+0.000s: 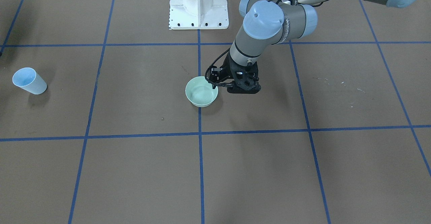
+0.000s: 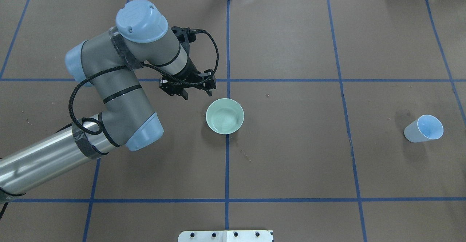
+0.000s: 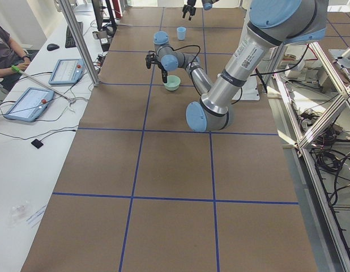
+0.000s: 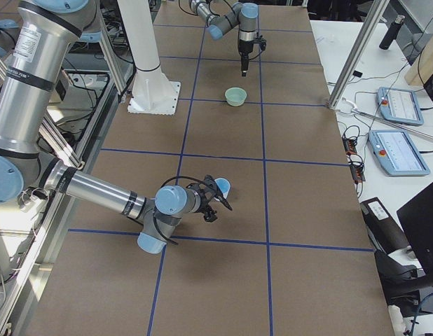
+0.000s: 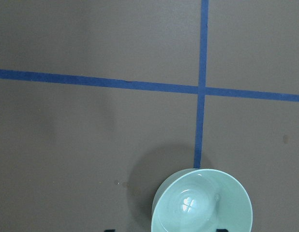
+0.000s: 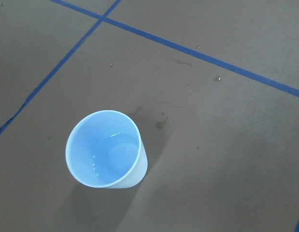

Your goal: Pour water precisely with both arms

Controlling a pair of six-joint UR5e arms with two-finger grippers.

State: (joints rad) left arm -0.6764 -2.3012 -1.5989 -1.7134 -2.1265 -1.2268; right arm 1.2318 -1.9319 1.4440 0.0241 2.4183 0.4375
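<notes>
Hovering L gripper (image 2: 196,92), spread open, beside pale-green round bowl (image 2: 224,116), prob. to steady it. Holding water (image 6: 118,145) in upright light-blue plastic cup (image 6: 105,150), well apart. Aiming R gripper (image 4: 218,204) at cup; grip state: can't tell.

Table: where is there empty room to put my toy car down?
The widest bare patch of the table lies between the green bowl and the blue cup. The squares between the bowl and the white pedestal are bare too. It is crowded beside the bowl where the open left gripper hangs close to its rim.
</notes>
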